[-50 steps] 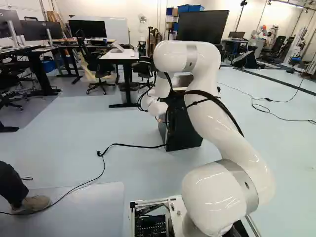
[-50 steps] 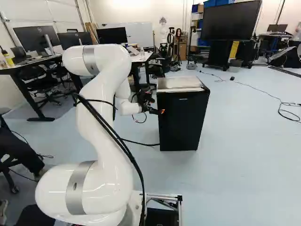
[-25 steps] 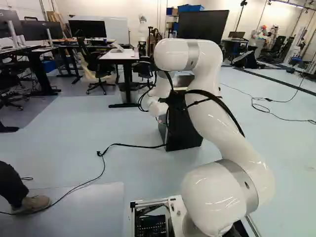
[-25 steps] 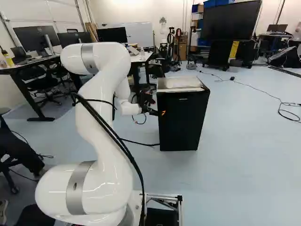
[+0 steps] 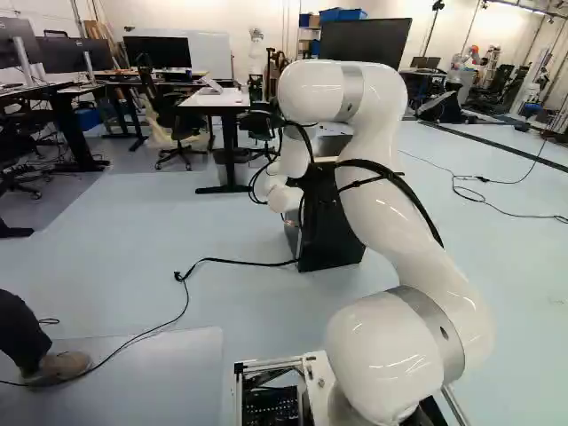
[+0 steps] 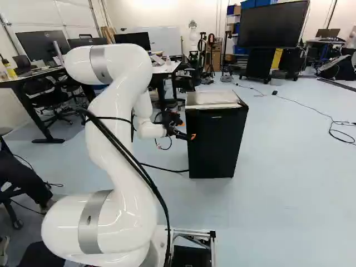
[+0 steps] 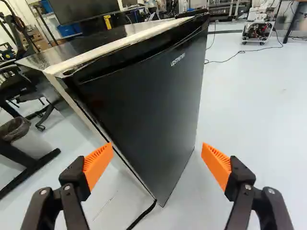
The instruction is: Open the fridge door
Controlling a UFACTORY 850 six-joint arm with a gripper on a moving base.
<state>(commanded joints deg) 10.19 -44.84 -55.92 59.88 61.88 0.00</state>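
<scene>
Arm's elbow rose, pincer kept its height, fingers apart, near the fridge's left edge. Fridge hadn't shifted on the floor; door looked shut. Probably lining up, no opening progress.

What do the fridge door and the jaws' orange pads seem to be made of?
The fridge door looks like dark-coated metal with a satin finish, going by its soft, even sheen; smooth plastic is possible. The orange pads look like matte rubber or flexible plastic, ridged and without glare.
</scene>
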